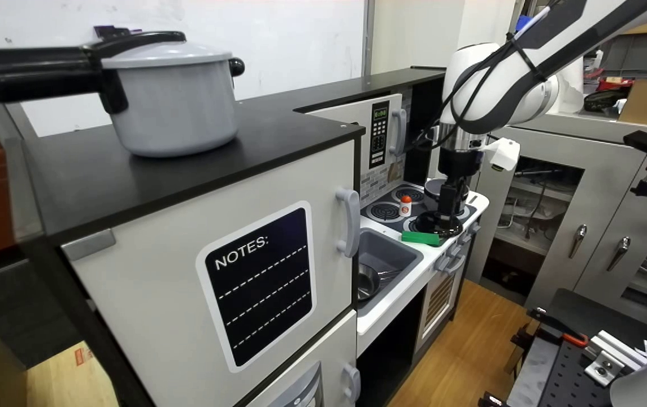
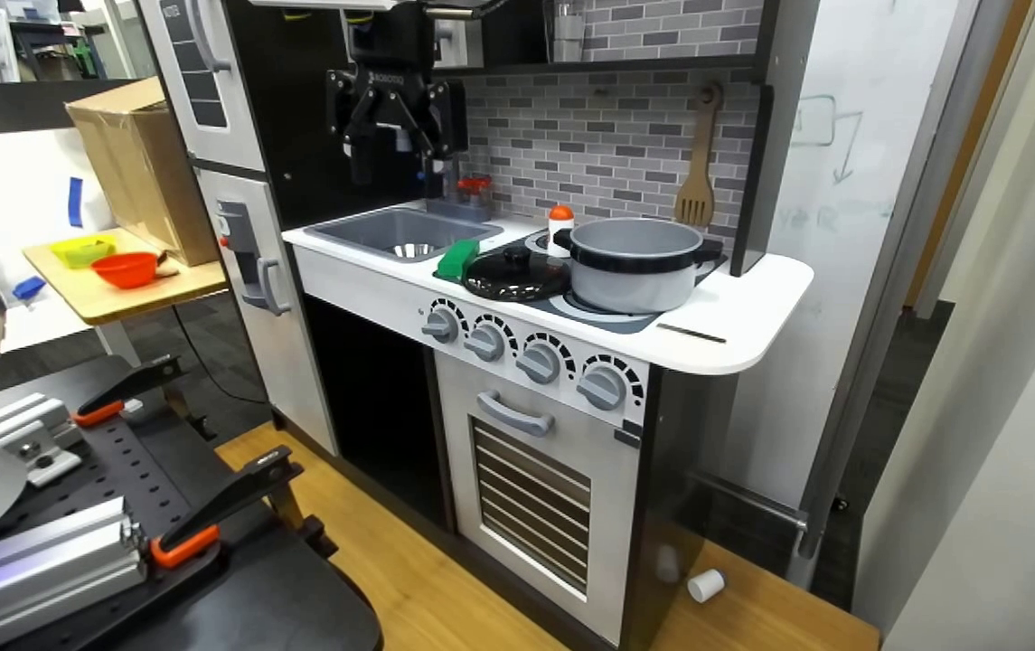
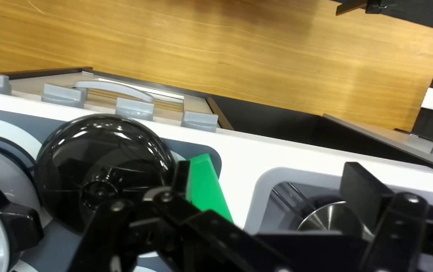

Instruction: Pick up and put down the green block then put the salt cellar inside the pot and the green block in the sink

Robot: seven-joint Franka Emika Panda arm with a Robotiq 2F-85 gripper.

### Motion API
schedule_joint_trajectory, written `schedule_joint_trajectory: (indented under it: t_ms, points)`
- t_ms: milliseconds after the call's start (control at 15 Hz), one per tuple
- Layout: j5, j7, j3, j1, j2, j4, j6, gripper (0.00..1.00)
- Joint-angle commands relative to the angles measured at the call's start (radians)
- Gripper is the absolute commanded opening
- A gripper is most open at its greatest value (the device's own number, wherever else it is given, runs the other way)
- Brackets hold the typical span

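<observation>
The green block (image 2: 457, 259), a bright oblong piece, lies on the stove's front corner beside the black lid; the wrist view also shows the block (image 3: 208, 189). White with an orange cap, the salt cellar (image 2: 560, 231) stands upright on the stove behind the lid. Next to it is the pot (image 2: 635, 271), grey with a black rim and handles, uncovered. The grey sink (image 2: 363, 226) is recessed on the block's far side from the pot. My gripper (image 3: 271, 185) hangs open above the counter, nothing between its fingers; one fingertip overlaps the block's edge in the wrist view.
A glossy black lid (image 3: 104, 170) touches or nearly touches the block. Inside the sink sits a small metal pan (image 3: 326, 217). The faucet (image 2: 463, 210) rises behind it. A large grey pot with a long black handle (image 1: 176, 102) stands on the cabinet top (image 1: 278, 130).
</observation>
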Motion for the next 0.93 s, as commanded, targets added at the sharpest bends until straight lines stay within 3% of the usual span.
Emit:
schedule_joint_trajectory:
  t_ms: [0,867]
  points:
    - [-0.001,0.015,-0.001,0.001,0.004,0.001,-0.002,1.00]
    - [-0.006,-0.009,-0.012,-0.008,0.098,0.048,0.061,1.00]
